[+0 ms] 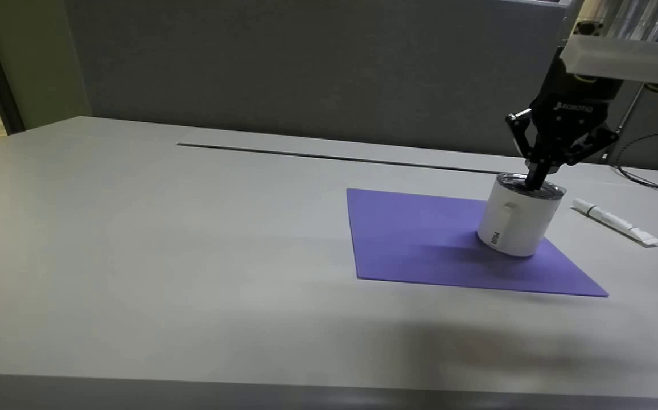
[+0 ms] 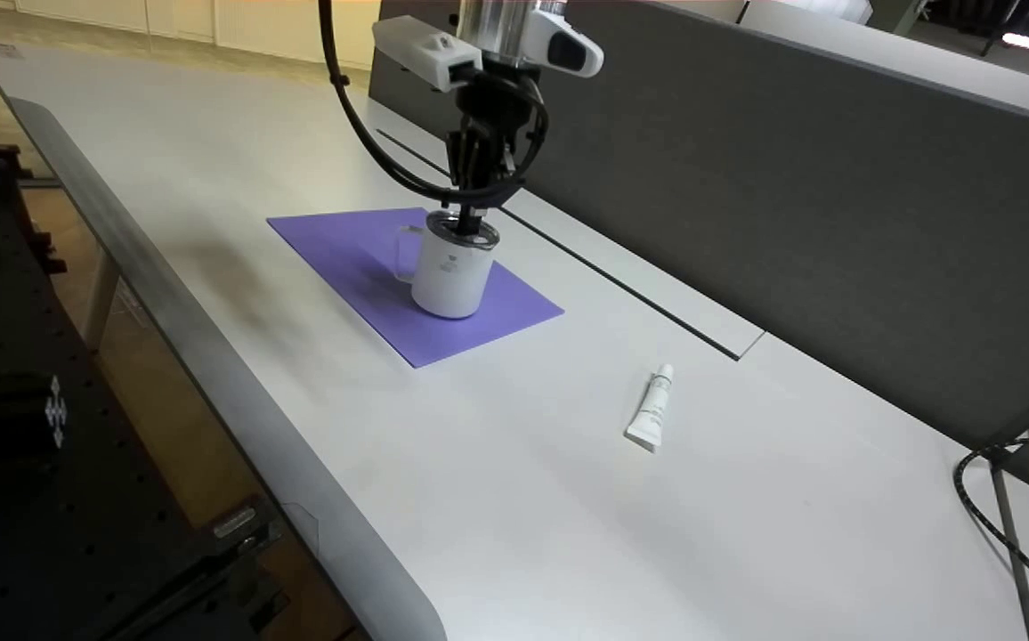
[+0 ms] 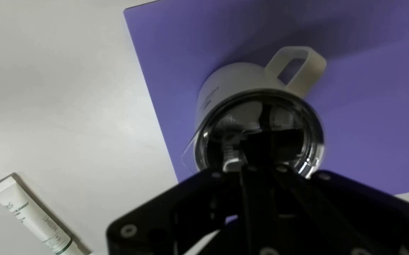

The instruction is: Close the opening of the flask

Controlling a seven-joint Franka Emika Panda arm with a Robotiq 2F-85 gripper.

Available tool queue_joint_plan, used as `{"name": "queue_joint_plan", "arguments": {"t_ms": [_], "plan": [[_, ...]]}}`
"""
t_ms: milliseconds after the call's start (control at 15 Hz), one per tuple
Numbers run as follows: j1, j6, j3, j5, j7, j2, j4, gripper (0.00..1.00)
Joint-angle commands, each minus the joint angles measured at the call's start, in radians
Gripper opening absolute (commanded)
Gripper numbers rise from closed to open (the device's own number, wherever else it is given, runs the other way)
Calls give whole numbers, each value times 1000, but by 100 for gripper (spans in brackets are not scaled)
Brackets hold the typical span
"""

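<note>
The flask is a white mug (image 1: 511, 225) with a side handle, standing on a purple mat; it also shows in an exterior view (image 2: 448, 280) and in the wrist view (image 3: 232, 79). Its opening (image 1: 511, 181) is a round silvery-grey top with what looks like a clear lid over it, also in the wrist view (image 3: 204, 141). My gripper (image 1: 535, 182) points down with its fingertips together over the middle of this top, also in an exterior view (image 2: 468, 223). The tips (image 3: 259, 148) look at or touching the lid. The dark fingers hide part of the lid, including any slider under them.
The purple mat (image 1: 408, 239) lies flat on the white table (image 1: 192, 256). A white tube (image 2: 651, 408) lies on the table beside the mat, also in the wrist view (image 3: 34, 216). A grey partition (image 1: 306, 68) runs along the back. A black cable (image 2: 1013, 525) lies at the table's edge.
</note>
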Motion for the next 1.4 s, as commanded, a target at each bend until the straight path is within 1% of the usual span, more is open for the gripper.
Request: {"name": "queue_joint_plan", "arguments": {"t_ms": [0, 133, 400, 667, 933, 1333], "plan": [[-8, -51, 22, 59, -7, 10, 5, 0], [-10, -87, 26, 86, -4, 15, 16, 0], [-4, -124, 25, 115, 9, 21, 30, 0], [1, -118, 14, 103, 21, 27, 33, 0], [12, -78, -6, 57, 36, 30, 36, 0], [-1, -123, 19, 117, 20, -22, 107, 0]]}}
